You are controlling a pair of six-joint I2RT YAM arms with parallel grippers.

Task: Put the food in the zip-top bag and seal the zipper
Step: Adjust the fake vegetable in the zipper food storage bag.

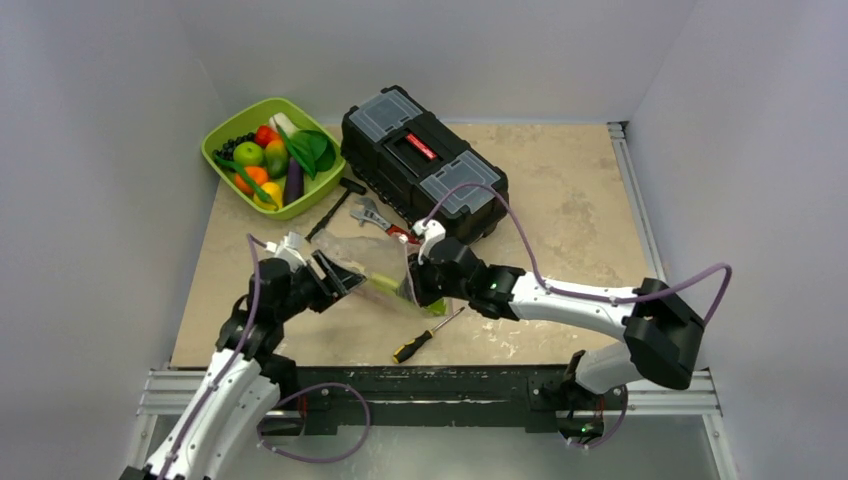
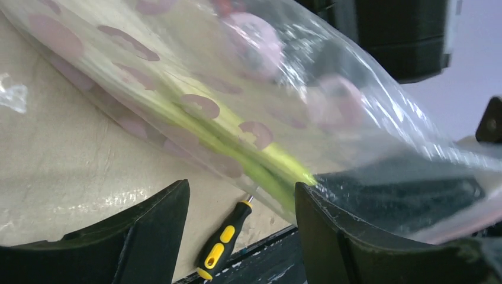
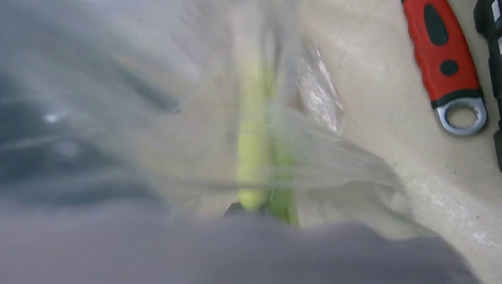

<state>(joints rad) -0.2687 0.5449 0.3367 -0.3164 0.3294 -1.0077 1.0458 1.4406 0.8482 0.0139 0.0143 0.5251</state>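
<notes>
- Top external view: the zip-top bag (image 1: 378, 262) is being gripped at its right end by the right hand (image 1: 420, 290), whose jaws are closed on the clear film.
- The left hand (image 1: 335, 278) is being held wide, just beside the bag's left end, with nothing between its fingers (image 2: 148, 236).
- A green-white leek stalk (image 2: 237, 154) is being carried inside the bag, lengthwise, with its green end towards the right hand.
- The remaining toy fruits and vegetables (image 1: 265, 160) are being held in the lime-green tray (image 1: 215, 150) at the far left of the worktop (image 1: 560, 230).
- A yellow-and-black screwdriver (image 1: 425, 335) is lying near the bag, towards the arm bases, and a red-handled spanner (image 3: 450, 65) is lying beside the black toolbox (image 1: 425, 165).
</notes>
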